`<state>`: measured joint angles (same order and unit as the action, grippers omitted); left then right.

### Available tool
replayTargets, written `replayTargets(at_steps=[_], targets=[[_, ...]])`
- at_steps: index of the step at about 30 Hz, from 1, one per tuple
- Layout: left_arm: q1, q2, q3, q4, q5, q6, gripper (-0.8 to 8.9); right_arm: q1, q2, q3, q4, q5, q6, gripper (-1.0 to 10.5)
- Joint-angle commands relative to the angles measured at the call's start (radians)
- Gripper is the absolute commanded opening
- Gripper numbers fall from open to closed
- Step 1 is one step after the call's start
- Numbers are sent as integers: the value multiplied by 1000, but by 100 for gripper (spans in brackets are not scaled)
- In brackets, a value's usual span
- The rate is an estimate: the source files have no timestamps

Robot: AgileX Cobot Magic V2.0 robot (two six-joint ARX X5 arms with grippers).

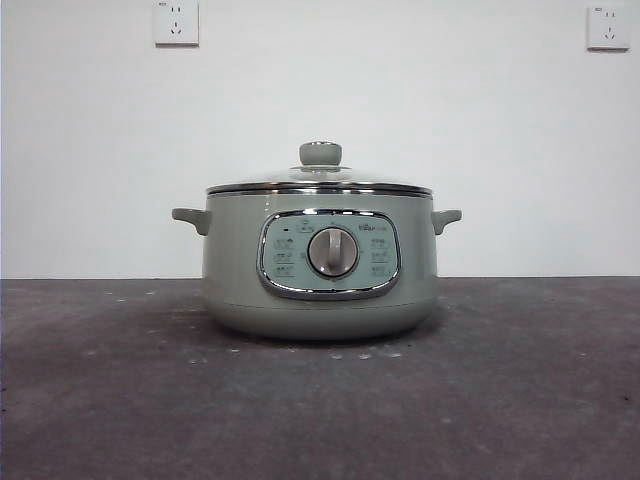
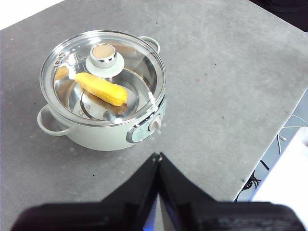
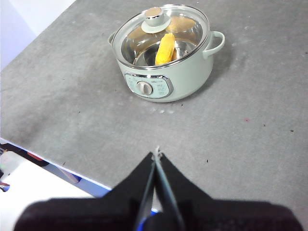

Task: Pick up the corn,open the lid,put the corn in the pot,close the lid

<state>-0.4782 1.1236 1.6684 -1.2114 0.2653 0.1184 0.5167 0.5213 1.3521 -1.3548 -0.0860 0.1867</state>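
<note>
Corn lies on its side inside the pot, seen through the glass from both wrist views, resting on the shiny metal floor and reaching from near the wall towards the middle. That pot stands on the grey table, well in from every edge, its chrome-framed control panel with the round silver dial facing the front camera and a small handle sticking out at each side. On top, the lid sits level and closed on the rim, its sage-green knob upright in the centre. Two white wall sockets hang on the wall behind. Left gripper hangs above bare table, well apart from the pot, jaws pressed together on nothing. Right gripper hangs likewise near the table's edge, jaws together and empty.
</note>
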Motion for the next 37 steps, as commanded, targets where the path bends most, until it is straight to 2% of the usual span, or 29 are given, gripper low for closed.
replayTargets(at_steps=[1, 12, 16, 20, 23, 28, 37], targets=[[-1, 0, 3, 3, 3, -3, -4, 1, -2, -8, -26, 1, -4, 1], [27, 4, 3, 77, -8, 35, -4, 1, -2, -8, -26, 1, -5, 1], [132, -21, -3, 170, -2, 117, -4, 1, -2, -8, -26, 1, -4, 1], [251, -92, -60, 290, 42, 146, -4, 1, -2, -8, -25, 1, -5, 1], [336, -188, -192, 435, 110, 153, -4, 1, -2, -8, -26, 1, -5, 1], [431, -356, -491, 657, 100, 152, -4, 1, -2, -8, -26, 1, -4, 1], [467, -660, -1085, 1024, 98, 135, -4, 1, -2, -8, -26, 1, -5, 1]])
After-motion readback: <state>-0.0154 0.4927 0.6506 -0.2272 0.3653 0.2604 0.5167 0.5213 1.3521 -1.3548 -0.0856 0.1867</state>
